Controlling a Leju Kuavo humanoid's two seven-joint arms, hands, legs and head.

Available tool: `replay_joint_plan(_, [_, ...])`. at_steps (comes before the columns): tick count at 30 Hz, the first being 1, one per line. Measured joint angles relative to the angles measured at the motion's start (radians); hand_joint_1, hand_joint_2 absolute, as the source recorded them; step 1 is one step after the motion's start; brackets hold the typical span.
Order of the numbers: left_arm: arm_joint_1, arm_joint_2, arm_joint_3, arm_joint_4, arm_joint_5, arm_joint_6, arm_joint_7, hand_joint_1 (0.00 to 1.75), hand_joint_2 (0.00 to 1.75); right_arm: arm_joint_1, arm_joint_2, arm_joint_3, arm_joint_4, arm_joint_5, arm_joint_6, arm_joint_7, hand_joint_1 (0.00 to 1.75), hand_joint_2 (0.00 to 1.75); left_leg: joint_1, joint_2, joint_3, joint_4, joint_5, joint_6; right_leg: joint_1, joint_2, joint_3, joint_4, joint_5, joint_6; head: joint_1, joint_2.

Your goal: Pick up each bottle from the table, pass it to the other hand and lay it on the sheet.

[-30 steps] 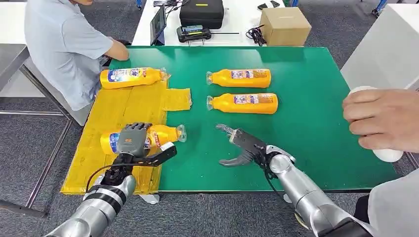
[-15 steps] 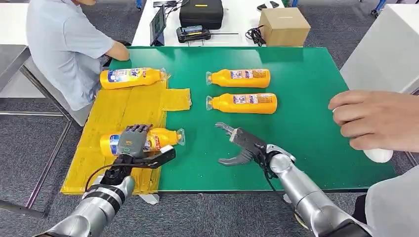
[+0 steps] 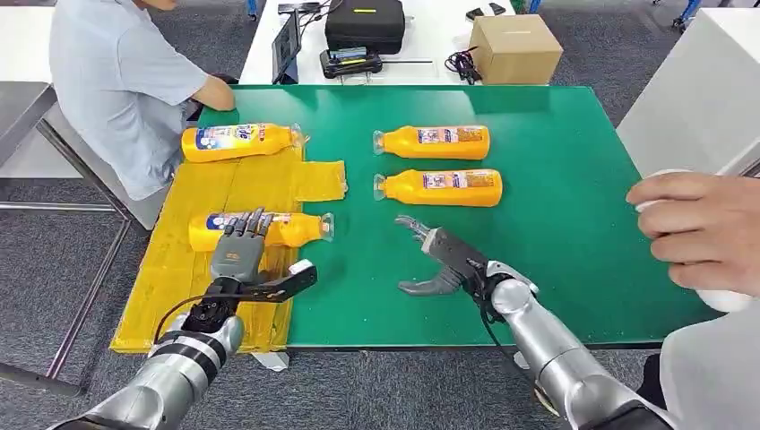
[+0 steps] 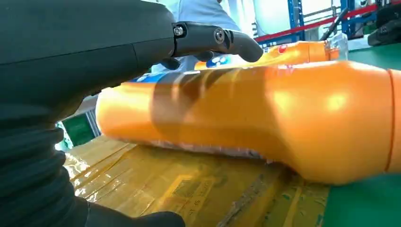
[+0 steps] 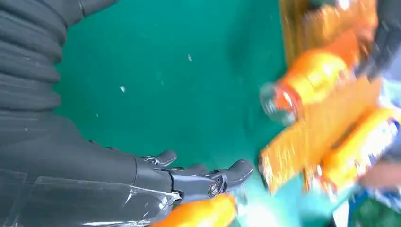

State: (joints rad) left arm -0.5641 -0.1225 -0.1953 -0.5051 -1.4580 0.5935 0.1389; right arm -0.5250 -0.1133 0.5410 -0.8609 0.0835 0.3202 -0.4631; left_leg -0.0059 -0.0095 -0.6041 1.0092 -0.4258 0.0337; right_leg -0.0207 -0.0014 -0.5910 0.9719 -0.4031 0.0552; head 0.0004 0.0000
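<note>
- My left hand [image 3: 240, 255] sits at about seven o'clock on the table, fingers spread and holding nothing; the fingertips reach over the near bottle [image 3: 260, 229] but do not grip it, which I read as a release.
- That near bottle lies flat on the yellow sheet [image 3: 193, 287], cap toward three o'clock; the left wrist view shows its body resting on the sheet.
- A second bottle [image 3: 237, 141] lies at the sheet's far end, around eleven o'clock.
- My right hand [image 3: 441, 262] hovers over the green table [image 3: 574, 206] near six o'clock, fingers apart, empty, likely poised for the next pick.
- Two bottles [image 3: 436, 163] wait side by side around twelve o'clock, not yet transferred.
</note>
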Motion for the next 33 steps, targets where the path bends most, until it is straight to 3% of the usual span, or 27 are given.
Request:
replay_joint_plan(3, [0.020, 0.000, 0.000, -0.011, -0.006, 0.026, 0.003, 0.00, 1.75, 0.035, 0.016, -0.046, -0.053, 0.005, -0.070, 0.012, 0.00, 0.00, 0.000, 0.000, 0.000, 0.000, 0.000, 0.000, 0.000, 0.000, 0.000, 0.000, 0.000, 0.000, 0.000, 0.000])
replay_joint_plan(7, [0.033, 0.000, 0.002, -0.024, -0.007, 0.033, 0.003, 0.00, 1.75, 0.061, 0.029, -0.085, -0.100, 0.009, -0.081, 0.021, 0.00, 0.00, 0.000, 0.000, 0.000, 0.000, 0.000, 0.000, 0.000, 0.000, 0.000, 0.000, 0.000, 0.000, 0.000, 0.000])
replay_joint_plan(8, [0.035, 0.001, 0.003, -0.027, -0.007, 0.035, 0.004, 0.00, 1.75, 0.065, 0.032, -0.090, -0.107, 0.009, -0.084, 0.021, 0.00, 1.75, 0.000, 0.000, 0.000, 0.000, 0.000, 0.000, 0.000, 0.000, 0.000, 0.000, 0.000, 0.000, 0.000, 0.000])
replay_joint_plan(13, [0.085, 0.001, 0.010, -0.078, -0.022, 0.058, 0.000, 0.00, 1.75, 0.125, 0.049, -0.153, -0.187, 0.039, -0.172, 0.035, 0.00, 1.75, 0.000, 0.000, 0.000, 0.000, 0.000, 0.000, 0.000, 0.000, 0.000, 0.000, 0.000, 0.000, 0.000, 0.000])
replay_joint_plan(19, [0.287, -0.011, 0.009, -0.363, -0.029, 0.085, -0.062, 0.00, 1.75, 0.297, 0.075, -0.257, -0.429, 0.301, -0.399, 0.018, 0.00, 1.75, 0.000, 0.000, -0.001, 0.000, -0.002, -0.001, 0.000, 0.000, -0.002, -0.001, -0.002, -0.001, 0.000, 0.000])
replay_joint_plan(22, [0.414, -0.036, -0.009, -0.548, 0.094, 0.102, -0.160, 0.00, 1.75, 0.399, 0.114, -0.312, -0.595, 0.375, -0.530, 0.010, 0.00, 1.75, 0.000, 0.000, -0.005, 0.000, -0.003, -0.001, 0.000, 0.000, -0.006, -0.001, -0.002, -0.001, 0.000, 0.000])
replay_joint_plan(28, [0.614, -0.135, -0.012, -0.854, 0.460, 0.110, -0.482, 0.00, 1.75, 0.575, 0.202, -0.421, -0.795, 0.333, -0.656, 0.008, 0.00, 1.75, 0.000, 0.000, -0.005, 0.000, -0.005, -0.001, 0.000, 0.000, -0.006, -0.002, -0.003, -0.001, 0.000, 0.000])
replay_joint_plan(33, [0.674, -0.179, -0.035, -0.940, 0.570, 0.110, -0.536, 0.00, 1.75, 0.651, 0.252, -0.487, -0.853, 0.317, -0.705, -0.021, 0.00, 1.75, 0.000, 0.000, -0.004, 0.000, -0.005, -0.001, 0.000, 0.000, -0.006, -0.002, -0.003, -0.001, 0.000, 0.000])
